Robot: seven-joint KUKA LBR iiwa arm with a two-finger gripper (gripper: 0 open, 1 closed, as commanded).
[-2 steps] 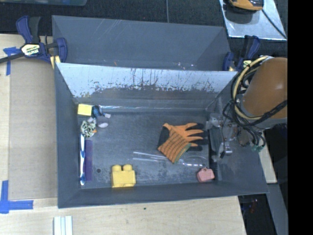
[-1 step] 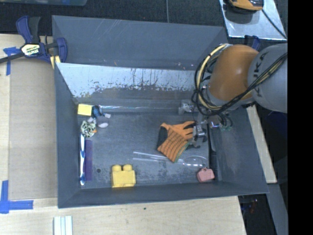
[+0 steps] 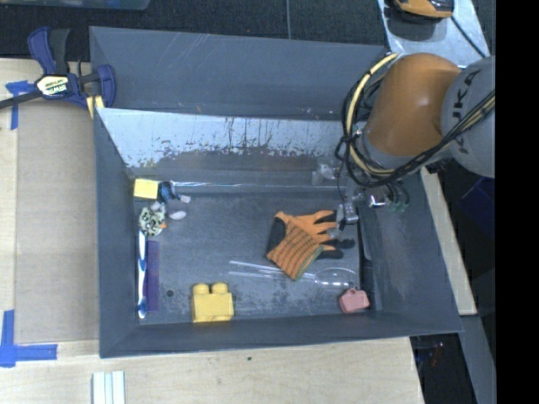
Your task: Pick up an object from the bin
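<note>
The arm (image 3: pixel 477 146) at the right is grey, with dark letters (image 3: pixel 472 98) on its side. Its wrist has a smooth, round orange cover (image 3: pixel 408 108). Black and yellow cables (image 3: pixel 357 133) loop around the left side of this cover. Under it is a small gripper (image 3: pixel 345 225) of dark and silver metal.

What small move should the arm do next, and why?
Probably ease slightly toward the view's left, further over the orange glove: the gripper sits at its right edge, by the glove's tips, so a grasp there might catch little cloth.
</note>
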